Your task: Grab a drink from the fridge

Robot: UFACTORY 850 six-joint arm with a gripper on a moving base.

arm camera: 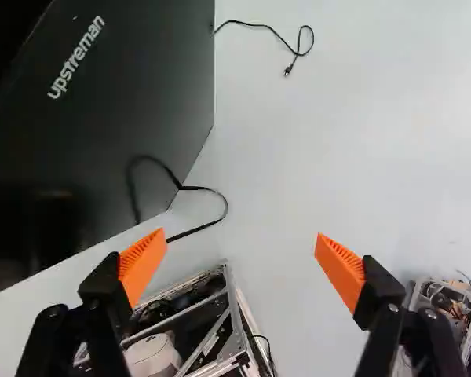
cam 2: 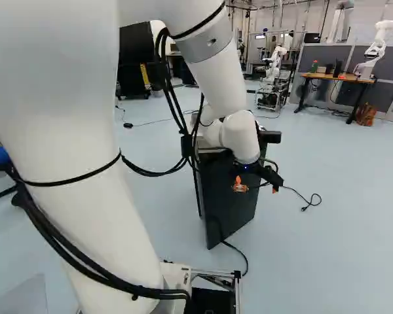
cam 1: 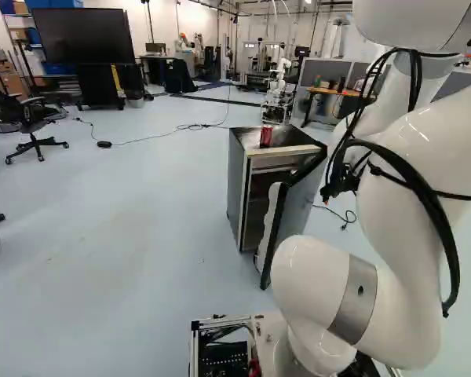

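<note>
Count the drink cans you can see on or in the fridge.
1: a red can standing on top of the fridge, near its front edge. Others may be hidden inside, where it is dark.

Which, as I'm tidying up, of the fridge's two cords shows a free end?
The cord farther from the arm's base, curled on the floor and ending in a small plug; the nearer cord shows no end.
</note>
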